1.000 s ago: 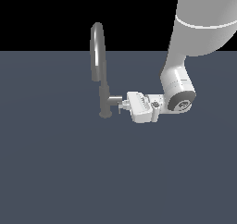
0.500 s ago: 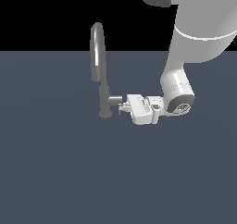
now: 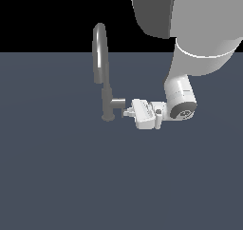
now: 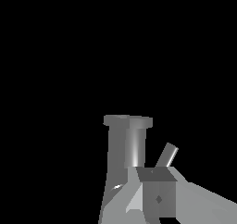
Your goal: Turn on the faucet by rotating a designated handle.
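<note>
The grey faucet (image 3: 107,102) stands with its arched spout (image 3: 99,51) rising above a vertical body, and a short side stub (image 3: 119,102) points to the exterior view's right. My white gripper (image 3: 127,112) lies horizontal, its fingertips just below the stub's end, and the fingers look shut with nothing between them. In the wrist view the stub (image 4: 128,144) shows as a cylinder. The handle (image 4: 167,154), a thin slanted rod, sticks out just beyond one finger (image 4: 157,197). I cannot pick the handle out in the exterior view.
A flat dark grey floor (image 3: 57,177) spreads all around the faucet. The arm's thick white links (image 3: 190,48) hang over the scene at the exterior view's upper right.
The gripper has sunk slightly beside the stub's end. The arm's upper link has swung further into view at the top.
</note>
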{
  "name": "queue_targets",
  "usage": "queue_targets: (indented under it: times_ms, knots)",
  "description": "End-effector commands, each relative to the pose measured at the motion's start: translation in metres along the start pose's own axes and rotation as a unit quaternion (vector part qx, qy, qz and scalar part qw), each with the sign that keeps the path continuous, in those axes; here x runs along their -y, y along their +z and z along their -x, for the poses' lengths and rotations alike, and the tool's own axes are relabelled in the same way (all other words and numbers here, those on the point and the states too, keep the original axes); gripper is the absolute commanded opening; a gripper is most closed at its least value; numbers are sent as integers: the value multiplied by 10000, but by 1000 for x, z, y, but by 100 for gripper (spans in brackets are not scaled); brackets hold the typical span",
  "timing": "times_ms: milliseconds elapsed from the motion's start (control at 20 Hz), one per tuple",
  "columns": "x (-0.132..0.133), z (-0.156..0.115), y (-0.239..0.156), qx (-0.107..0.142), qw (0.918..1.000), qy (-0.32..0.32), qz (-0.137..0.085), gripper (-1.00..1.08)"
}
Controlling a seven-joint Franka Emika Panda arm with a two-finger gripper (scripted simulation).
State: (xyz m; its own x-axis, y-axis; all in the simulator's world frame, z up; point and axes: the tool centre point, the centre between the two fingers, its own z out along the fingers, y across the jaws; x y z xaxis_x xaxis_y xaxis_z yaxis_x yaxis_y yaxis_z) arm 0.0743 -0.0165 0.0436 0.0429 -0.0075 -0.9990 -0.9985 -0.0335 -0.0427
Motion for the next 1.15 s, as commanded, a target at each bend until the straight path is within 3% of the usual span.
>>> queue_targets:
  times_ms: [0, 1100]
  knots:
    - [22, 41, 10, 15, 9996, -298, -6, -100]
    - [24, -21, 14, 45, 9998, 156, 68, -100]
